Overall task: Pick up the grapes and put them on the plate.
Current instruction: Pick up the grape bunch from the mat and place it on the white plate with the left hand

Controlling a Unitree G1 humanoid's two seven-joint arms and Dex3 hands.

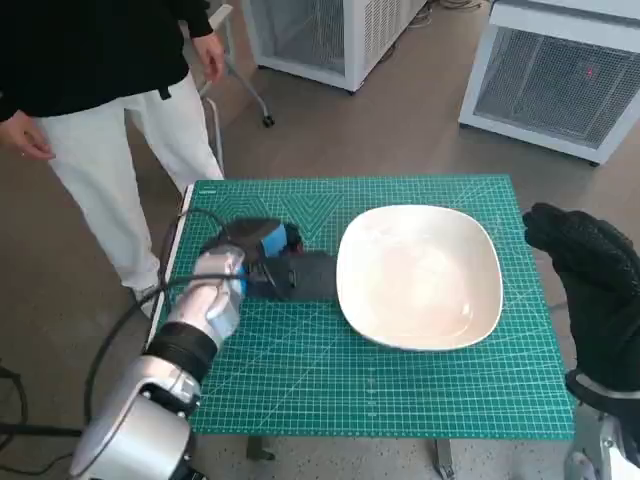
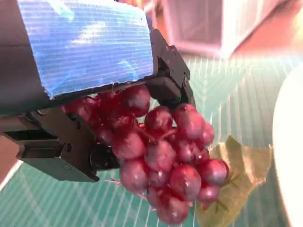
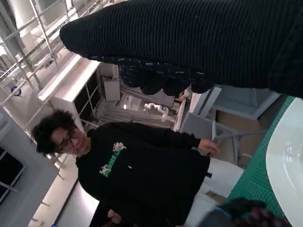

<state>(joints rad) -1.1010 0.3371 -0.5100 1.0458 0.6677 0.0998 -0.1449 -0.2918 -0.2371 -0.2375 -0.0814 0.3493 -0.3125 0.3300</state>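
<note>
Gripping the grapes (image 2: 165,161) from the side, with the black fingers (image 2: 170,75) of the left hand (image 1: 262,258) closed round the top of the bunch and the taped back turned upward, so most of the red berries hang free beneath the fingers instead of being crushed. Trailing just under and beyond the fingertips, a pale green leaf (image 2: 239,179), loose below the cluster. Whether lifted off the green cutting mat (image 1: 300,380) or just resting on it cannot be told from these views. Just beyond the fingertips, on the side toward the other arm, the white plate (image 1: 470,320), bare inside, its near rim close to the hand: likely a short carry sideways and a release over the middle, judging by the layout. Farther out, past the plate, the right hand (image 1: 585,265) in its knitted glove, holding nothing, its fingers seemingly curled over; open or closed cannot be told. Probably kept off to the side to leave the plate clear. Beyond the mat's far corner, a person (image 1: 90,90) in a black top and white trousers.
</note>
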